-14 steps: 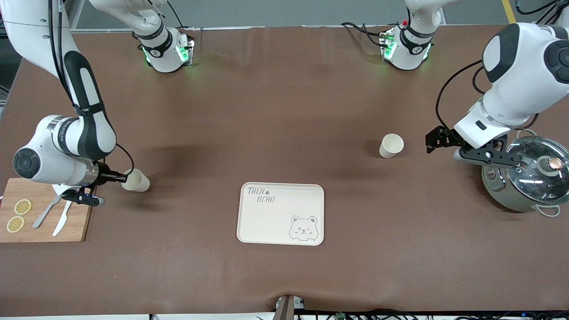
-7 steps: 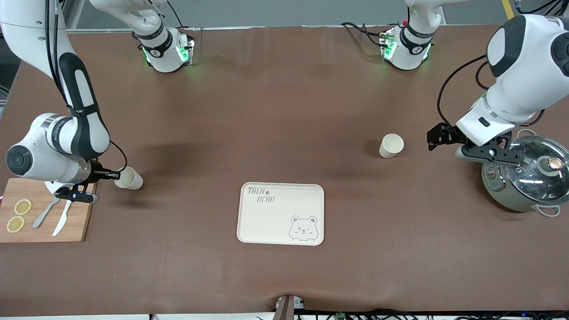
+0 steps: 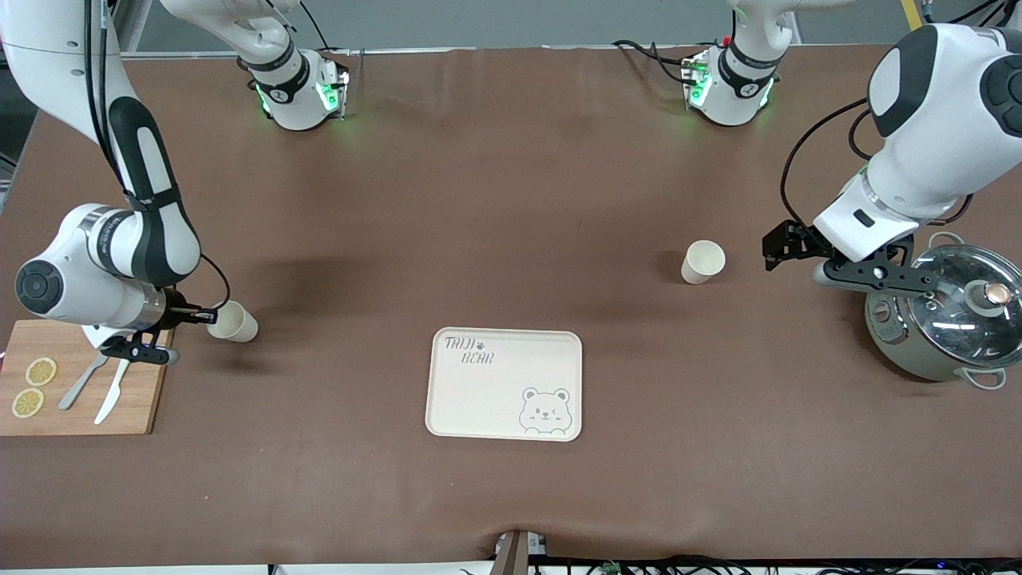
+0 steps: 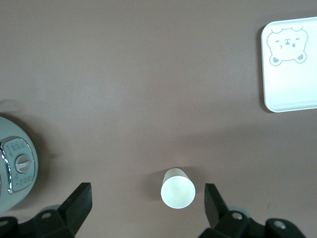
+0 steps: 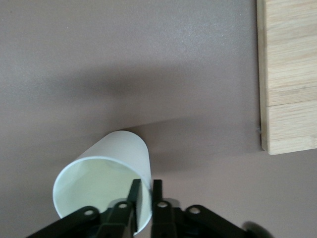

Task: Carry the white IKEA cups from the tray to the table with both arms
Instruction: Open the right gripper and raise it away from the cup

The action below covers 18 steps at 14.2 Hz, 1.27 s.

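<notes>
While the tray [image 3: 504,384] lies bare nearest the camera, both cups now stand on the table [image 3: 495,208] — the right gripper [image 3: 197,317] has carried its cup [image 3: 232,322] toward the cutting board [image 3: 80,379] and is just loosening its pinch on the rim; farther off, the left gripper [image 3: 778,246], jaws wide apart, has backed slightly from the other cup [image 3: 703,261] — nearly finished.

In the right wrist view, the cup by the board [image 5: 106,168] loses part of its rim to the right gripper's fingers [image 5: 132,191], which also cover a strip of its wall. The wooden board [image 5: 290,74] runs out of frame there.

In the left wrist view, the tray [image 4: 292,94] and the pot [image 4: 15,168] are each cut off at an edge.

In the front view's lower half, the right arm's wrist hides a corner of the wooden board, and the left arm's wrist covers a bit of the pot's lid.
</notes>
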{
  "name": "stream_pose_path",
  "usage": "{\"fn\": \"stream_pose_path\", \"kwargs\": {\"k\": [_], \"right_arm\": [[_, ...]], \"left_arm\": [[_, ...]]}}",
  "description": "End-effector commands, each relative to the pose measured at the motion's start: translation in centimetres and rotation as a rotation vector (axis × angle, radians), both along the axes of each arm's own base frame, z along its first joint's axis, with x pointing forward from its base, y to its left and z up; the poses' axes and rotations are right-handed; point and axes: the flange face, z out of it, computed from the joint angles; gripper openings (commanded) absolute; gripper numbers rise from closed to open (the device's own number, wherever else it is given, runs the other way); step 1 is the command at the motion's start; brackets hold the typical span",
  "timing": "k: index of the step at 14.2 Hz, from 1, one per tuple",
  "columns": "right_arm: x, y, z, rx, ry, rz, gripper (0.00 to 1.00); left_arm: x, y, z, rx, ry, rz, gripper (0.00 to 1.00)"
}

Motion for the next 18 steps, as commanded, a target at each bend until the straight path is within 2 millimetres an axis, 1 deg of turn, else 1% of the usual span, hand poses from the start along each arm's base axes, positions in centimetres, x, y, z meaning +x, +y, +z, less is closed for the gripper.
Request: {"fn": "stream_pose_path", "kwargs": {"k": [1, 2, 3, 4, 6, 8, 9, 10, 12, 13, 14, 15, 17, 18], "right_arm": [[-0.2, 0.0, -0.1, 0.004, -0.004, 0.006, 0.53], [-0.2, 0.1, 0.0, 0.006, 0.003, 0.003, 0.76], [-0.2, 0.4, 0.1, 0.008, 0.011, -0.002, 1.0], [-0.2, 0.2, 0.3, 0.012, 0.024, -0.006, 1.0], [-0.3, 0.1, 0.6, 0.014, 0.042, 0.004, 1.0], [-0.2, -0.1, 1.3, 0.013, 0.031, 0.005, 1.0], [-0.3, -0.2, 1.3, 0.014, 0.045, 0.003, 1.0], [-0.2, -0.3, 1.7, 0.009, 0.064, 0.002, 1.0], [0.4, -0.6, 3.3, -0.013, 0.118, 0.03, 1.0], [0.2, -0.3, 3.8, -0.035, 0.172, 0.053, 1.0], [0.3, 0.1, 3.8, -0.057, 0.177, 0.03, 1.0], [0.8, 0.2, 4.5, -0.065, 0.17, -0.003, 1.0], [1.7, 0.1, 6.3, -0.058, 0.173, -0.004, 1.0], [2.5, 0.3, 8.2, -0.054, 0.172, -0.005, 1.0]], "left_arm": [[0.6, -0.1, 1.6, -0.018, -0.014, 0.016, 1.0], [0.9, 0.0, 2.5, -0.022, -0.032, 0.019, 1.0], [1.2, 0.7, 3.3, -0.026, -0.048, 0.033, 1.0], [1.7, 1.4, 3.7, -0.029, -0.059, 0.045, 1.0], [1.9, 1.6, 3.6, -0.022, -0.059, 0.033, 1.0], [2.0, 1.6, 3.3, -0.018, -0.055, 0.03, 1.0], [2.1, 1.5, 3.1, -0.016, -0.052, 0.029, 1.0], [2.1, 1.4, 3.1, -0.017, -0.052, 0.027, 1.0], [2.1, 1.4, 3.1, -0.02, -0.052, 0.028, 1.0], [2.1, 1.4, 3.1, -0.02, -0.052, 0.028, 1.0], [2.1, 1.4, 3.0, -0.02, -0.05, 0.028, 1.0], [2.1, 1.5, 3.0, -0.02, -0.05, 0.029, 1.0], [2.1, 1.6, 3.1, -0.021, -0.052, 0.031, 1.0], [2.2, 1.7, 3.1, -0.021, -0.052, 0.031, 1.0]]}}
